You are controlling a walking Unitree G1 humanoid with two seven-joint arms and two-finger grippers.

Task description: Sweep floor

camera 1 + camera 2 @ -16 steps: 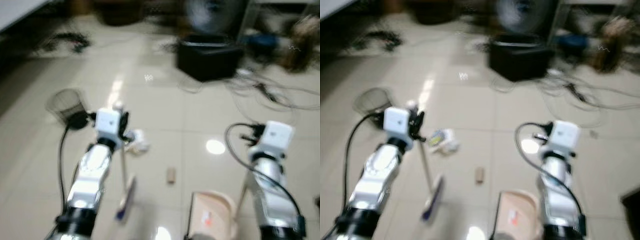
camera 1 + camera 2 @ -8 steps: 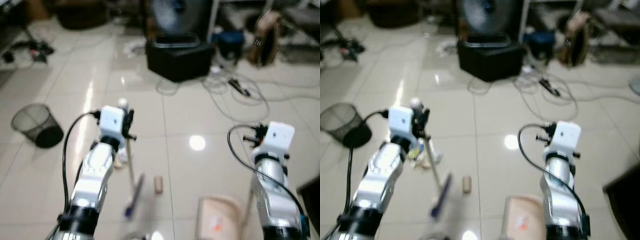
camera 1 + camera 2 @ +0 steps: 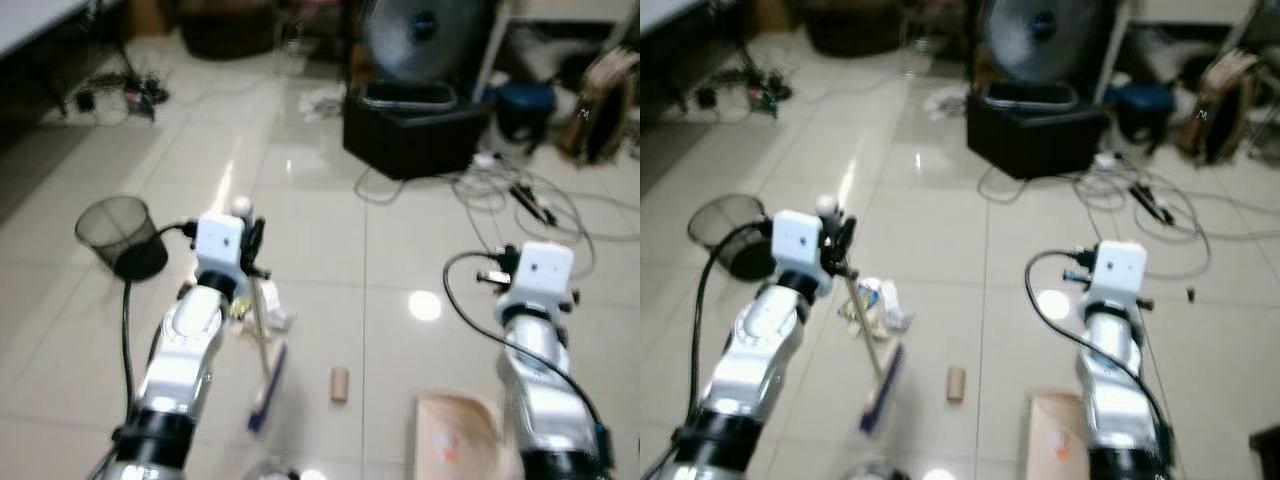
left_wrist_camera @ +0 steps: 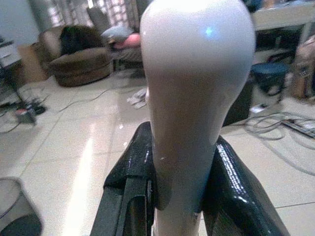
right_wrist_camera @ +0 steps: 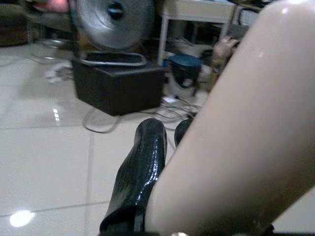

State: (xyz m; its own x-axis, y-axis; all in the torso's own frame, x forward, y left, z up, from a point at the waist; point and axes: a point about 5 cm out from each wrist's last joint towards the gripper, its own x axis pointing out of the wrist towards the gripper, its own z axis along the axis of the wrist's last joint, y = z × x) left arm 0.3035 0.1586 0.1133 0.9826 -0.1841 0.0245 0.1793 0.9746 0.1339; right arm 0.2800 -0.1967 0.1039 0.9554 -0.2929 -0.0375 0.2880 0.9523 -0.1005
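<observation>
So I've got my left gripper [image 4: 174, 182] clamped on the broom handle [image 4: 189, 93], both black fingers [image 4: 135, 172] pressed tight against the white knob end. From the head camera the handle slants down from my left gripper to the blue broom head [image 3: 268, 388], which sits on the tile floor [image 3: 310, 230].

Using the broom head as the landmark: a small pile of crumpled trash [image 3: 875, 305] lies just beyond it, right next to the handle. A little cork-looking cylinder [image 3: 340, 384] is on the floor near it, toward my right arm's side. The black mesh wastebasket [image 3: 120, 235] stands well off on my left side, further out.

My right gripper [image 5: 165, 142] is closed around the beige dustpan handle [image 5: 236, 142], and the fat handle covers much of the right side of that wrist view, one finger [image 5: 142, 167] hugging it. The dustpan [image 3: 455, 440] itself rests on the floor past the cork thing from the broom head, close by my right arm.

Way beyond the broom head there's a black box [image 3: 415, 130] with a fan [image 3: 420, 35] behind it, and loose cables [image 3: 520, 200] sprawled over the tiles.
</observation>
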